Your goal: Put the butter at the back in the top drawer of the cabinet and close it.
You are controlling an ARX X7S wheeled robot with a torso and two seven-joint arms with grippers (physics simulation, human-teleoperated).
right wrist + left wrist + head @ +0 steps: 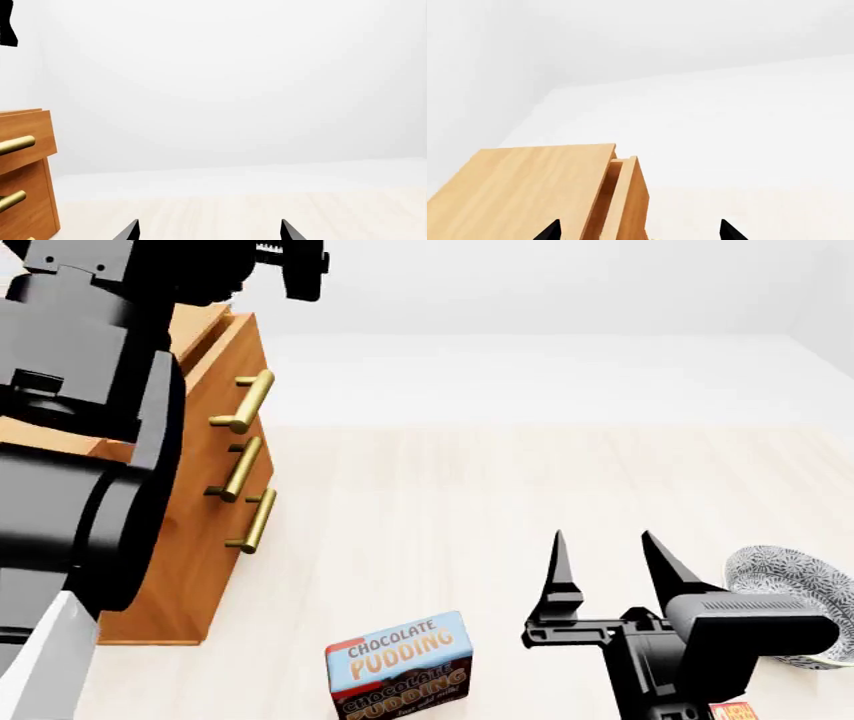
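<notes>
Butter (733, 710): only a small red-orange corner with yellow marking shows at the near right edge of the head view, just behind the right arm; most of it is hidden, so I take it for the butter with some reserve. It lies on the floor, well apart from the cabinet.

Cabinet (200, 530): far left, light-brown wood, three stacked drawers with brass bar handles. Top drawer (234, 360) stands pulled out past the two lower fronts; the left wrist view shows this too, with the drawer front (630, 200) set off from the cabinet top (527, 185) by a gap. Drawer inside not visible in any view.

Right gripper (607, 560): low, near right of centre, above bare floor, fingers spread wide and pointing away from the robot. Nothing between them. The right wrist view shows both tips apart at the frame edge, with the cabinet corner (27, 165) to the left and far off.

Left gripper (639, 231): two dark tips set apart, empty, over the cabinet top and the open drawer. In the head view the left arm (80, 440) fills the left side and covers much of the cabinet.

Pudding box (400, 665): brown and blue, standing on the floor near centre, left of the right gripper, not touching it.

Patterned plate (794, 590): on the floor at far right, beside the right arm.
</notes>
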